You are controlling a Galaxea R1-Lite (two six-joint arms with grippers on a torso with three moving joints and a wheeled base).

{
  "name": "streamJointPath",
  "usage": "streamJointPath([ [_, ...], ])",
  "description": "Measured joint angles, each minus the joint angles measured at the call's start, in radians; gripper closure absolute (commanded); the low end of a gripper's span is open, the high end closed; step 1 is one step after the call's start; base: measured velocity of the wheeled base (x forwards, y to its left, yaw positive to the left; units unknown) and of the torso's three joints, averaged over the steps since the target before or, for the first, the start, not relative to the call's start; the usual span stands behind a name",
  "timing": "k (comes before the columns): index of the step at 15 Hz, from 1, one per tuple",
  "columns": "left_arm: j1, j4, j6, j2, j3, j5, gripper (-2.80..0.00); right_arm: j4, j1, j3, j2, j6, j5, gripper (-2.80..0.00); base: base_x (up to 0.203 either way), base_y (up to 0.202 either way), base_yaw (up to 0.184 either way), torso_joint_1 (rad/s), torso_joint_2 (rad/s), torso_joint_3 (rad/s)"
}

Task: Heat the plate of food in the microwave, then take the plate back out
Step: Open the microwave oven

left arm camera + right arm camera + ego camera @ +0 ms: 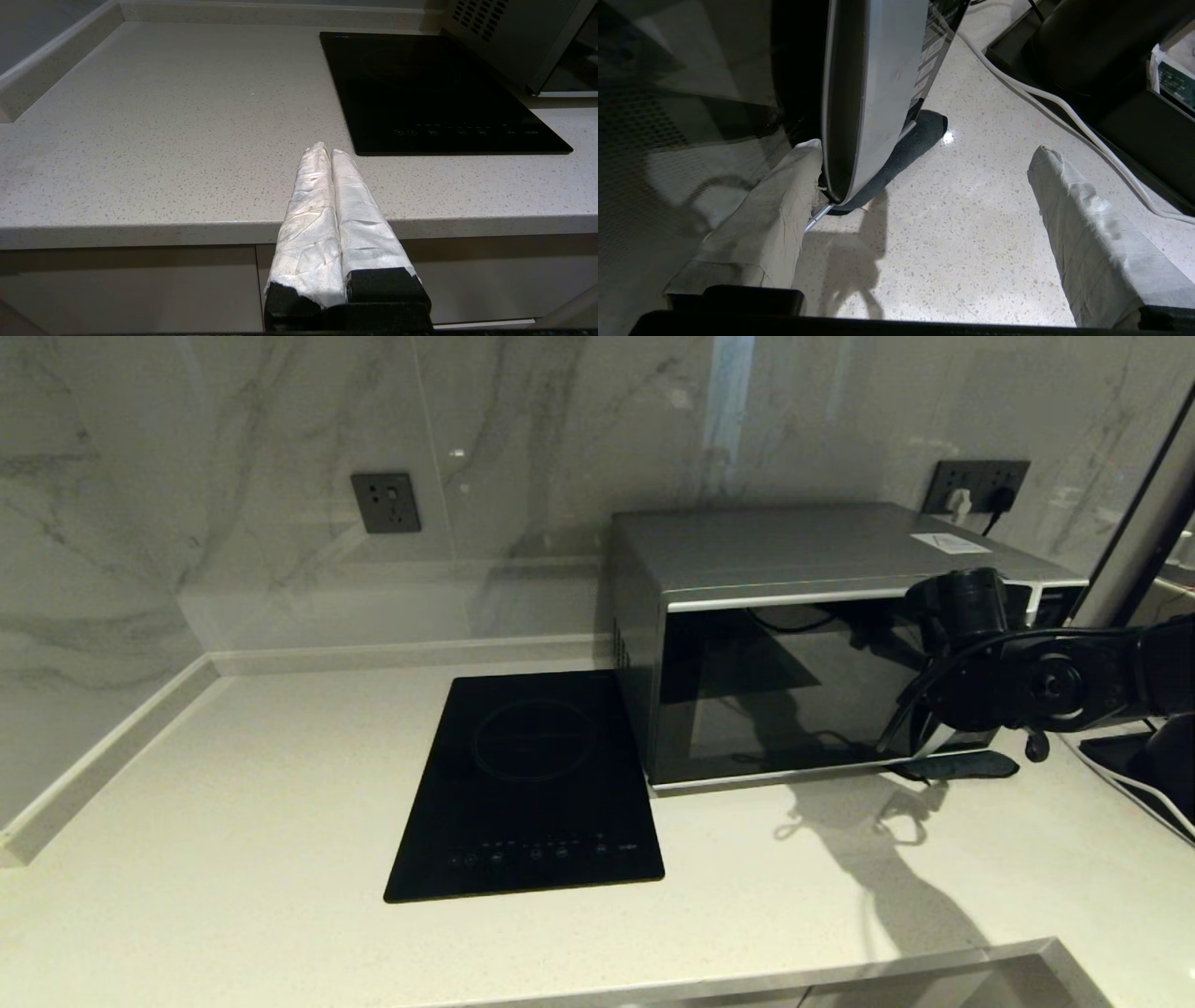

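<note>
Right gripper (924, 186) spread wide, straddling microwave (794, 644) handle strip (864, 93), one finger (784, 205) touching door edge. Door closed; plate of food not showing. Risk: finger slipping off strip, door staying closed. Left gripper (325, 151) clenched empty, parking off tabletop (163, 140) edge, away from microwave.

The right gripper (924, 154) is seen with its wrapped fingers (1083, 224) spread wide. One finger is pressed against the inner edge of the curved silver handle (868, 93) of the microwave (691, 93); the other is held well apart over the speckled counter (971, 242). A white cable (1064, 107) is laid across the counter beyond.
</note>
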State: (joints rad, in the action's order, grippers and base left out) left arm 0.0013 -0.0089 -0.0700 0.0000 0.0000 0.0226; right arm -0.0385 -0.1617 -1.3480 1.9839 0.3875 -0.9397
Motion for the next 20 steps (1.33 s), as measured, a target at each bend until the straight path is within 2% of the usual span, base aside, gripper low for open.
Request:
streamJointPath([
  [12, 0.0, 0.0, 0.0, 0.0, 0.0, 0.0, 0.0, 0.011, 0.093, -0.084, 0.07, -0.008, 0.028, -2.8, 0.0, 0.0, 0.0, 0.0, 0.0, 0.0],
  [13, 0.0, 0.0, 0.0, 0.0, 0.0, 0.0, 0.0, 0.012, 0.095, -0.095, 0.078, -0.011, 0.029, 0.0, 0.0, 0.0, 0.0, 0.0, 0.0, 0.0],
  [20, 0.0, 0.0, 0.0, 0.0, 0.0, 0.0, 0.0, -0.006, 0.096, -0.103, 0.093, -0.009, 0.031, 0.0, 0.0, 0.0, 0.0, 0.0, 0.0, 0.0],
])
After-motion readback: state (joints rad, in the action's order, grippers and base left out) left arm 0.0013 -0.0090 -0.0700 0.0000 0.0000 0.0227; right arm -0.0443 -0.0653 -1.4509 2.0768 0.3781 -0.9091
